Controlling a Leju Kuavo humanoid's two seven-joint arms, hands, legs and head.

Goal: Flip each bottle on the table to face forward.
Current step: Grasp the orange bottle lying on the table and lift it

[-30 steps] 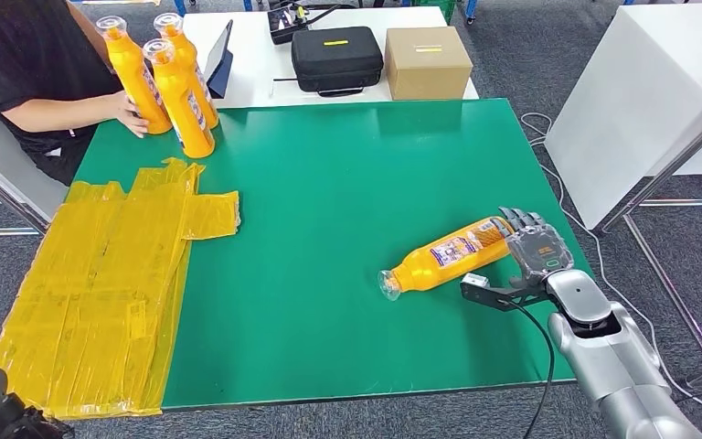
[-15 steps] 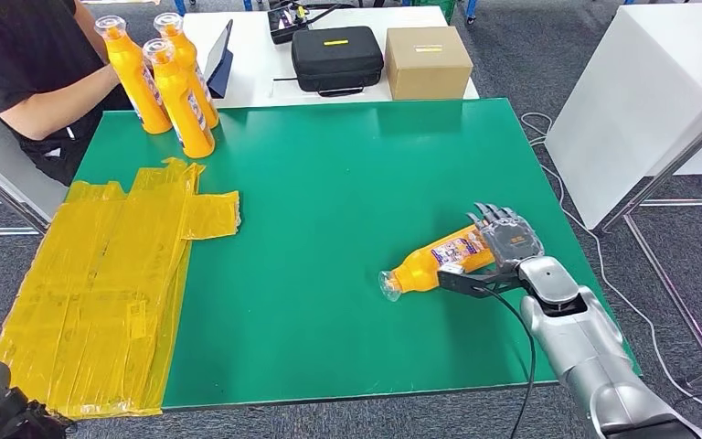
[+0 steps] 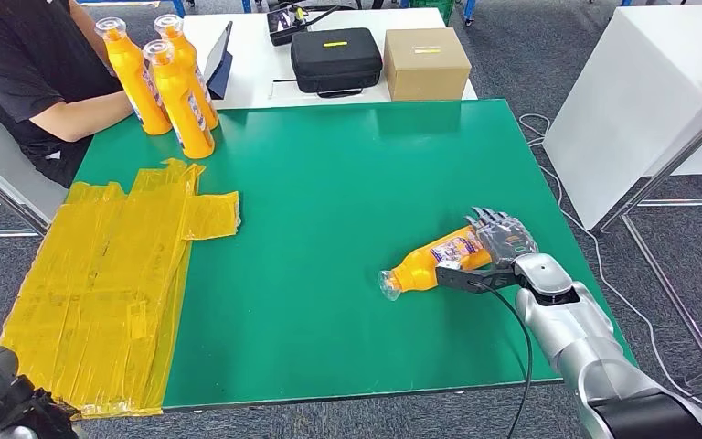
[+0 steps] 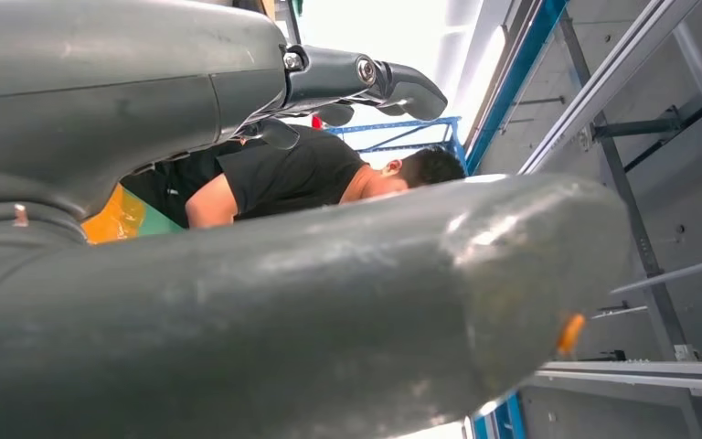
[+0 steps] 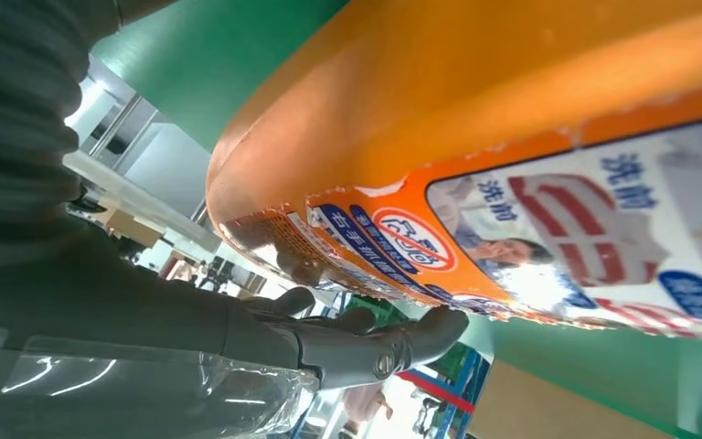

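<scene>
The lying bottle (image 3: 431, 261) rests on its side on the green surface (image 3: 329, 183), toward its right edge, well apart from the three upright bottles (image 3: 160, 78) at the far left corner. Over the last second the right hand (image 3: 503, 240) has slid from the bottle's base onto its body, and its fingers (image 5: 366, 343) now curl around the labelled end, apparently gripping it. The bottle has barely shifted, so the turn looks ready to begin. The left hand (image 4: 238, 229) hangs off the surface, spread open.
</scene>
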